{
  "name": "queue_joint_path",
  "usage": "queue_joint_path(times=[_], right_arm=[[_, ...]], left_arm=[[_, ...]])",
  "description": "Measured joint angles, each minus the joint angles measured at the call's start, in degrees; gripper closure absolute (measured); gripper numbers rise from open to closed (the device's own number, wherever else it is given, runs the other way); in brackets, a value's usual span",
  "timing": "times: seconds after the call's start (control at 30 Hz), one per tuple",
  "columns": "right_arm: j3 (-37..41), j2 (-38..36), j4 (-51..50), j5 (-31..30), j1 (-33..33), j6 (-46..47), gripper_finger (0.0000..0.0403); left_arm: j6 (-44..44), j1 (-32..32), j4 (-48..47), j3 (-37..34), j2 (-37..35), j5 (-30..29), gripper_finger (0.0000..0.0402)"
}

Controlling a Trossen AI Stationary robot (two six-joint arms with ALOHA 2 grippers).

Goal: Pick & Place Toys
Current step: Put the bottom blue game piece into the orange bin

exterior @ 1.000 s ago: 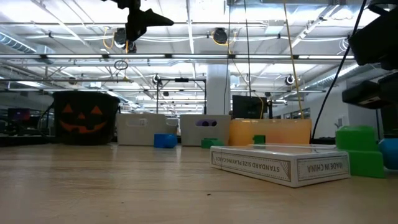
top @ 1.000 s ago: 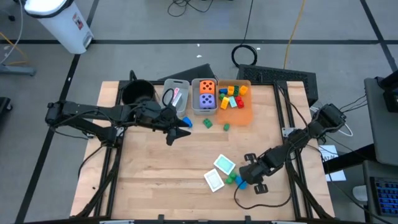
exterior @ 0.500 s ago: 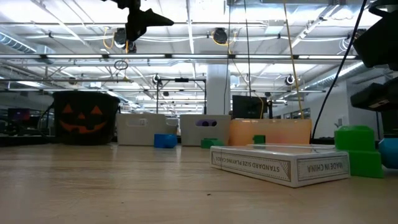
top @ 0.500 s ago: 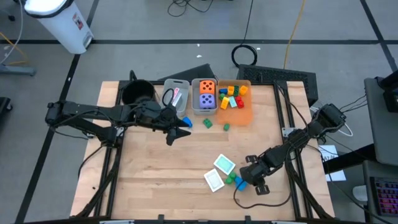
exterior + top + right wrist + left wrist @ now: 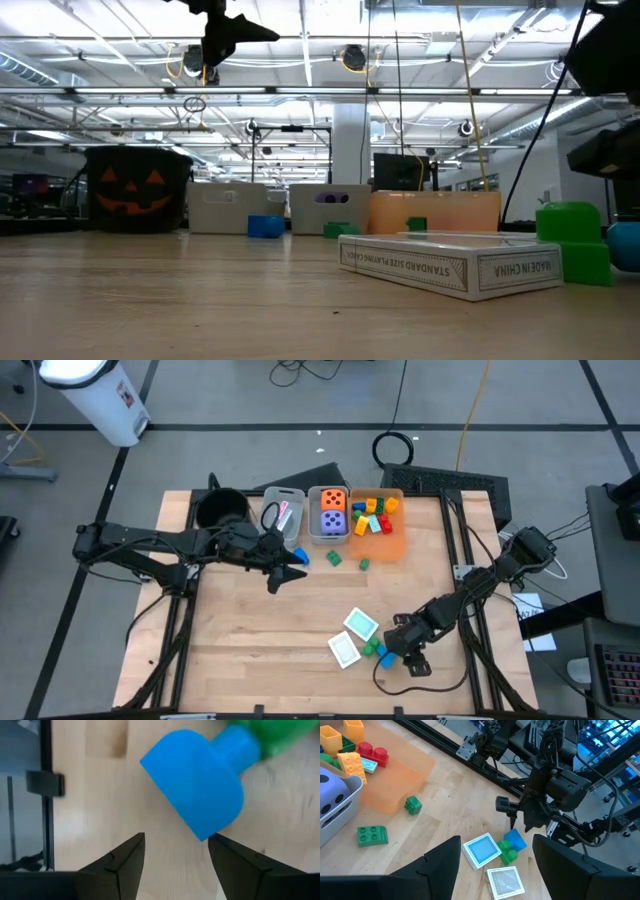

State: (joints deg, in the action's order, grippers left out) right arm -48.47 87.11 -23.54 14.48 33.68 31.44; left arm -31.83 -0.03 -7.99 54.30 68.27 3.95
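Wooden table: our right gripper, fingers apart, hovers over the blue block near the cards. We should centre it before closing (green block touches). Left gripper waits open, mid-table.

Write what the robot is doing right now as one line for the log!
right gripper: open, beside blue toy | left gripper: open, waiting above table | blue toy: on table, not held

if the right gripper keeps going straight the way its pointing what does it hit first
Most likely the blue block: it lies just ahead of the open right gripper, slightly off to one finger's side, with a green block past it. Depth is hard to judge, so it may meet the wooden table first.
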Motion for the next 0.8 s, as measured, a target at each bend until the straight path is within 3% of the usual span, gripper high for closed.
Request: queue_joint_path(times=[0.17,0.4,0.63,0.8], right_arm=[[0.00,0.02,-0.78,-3.90,-0.41,-0.65,0.0197],[0.00,0.02,2.55,-4.22,-1.03,-3.14,0.0200],[0.00,0.02,4.91,-8.70,-1.03,-6.83,0.0175],[0.00,0.02,7.64,-8.61,-0.73,-9.75,0.0153]], left_arm=[[-0.42,0.00,0.00,0.00,0.00,0.00,0.0147],[-0.57,0.00,0.01,0.00,0.00,-0.02,0.0147],[-1.36,0.00,0.00,0.00,0.00,-0.04,0.0147],[-1.43,0.00,-0.02,0.00,0.00,-0.04,0.0147]])
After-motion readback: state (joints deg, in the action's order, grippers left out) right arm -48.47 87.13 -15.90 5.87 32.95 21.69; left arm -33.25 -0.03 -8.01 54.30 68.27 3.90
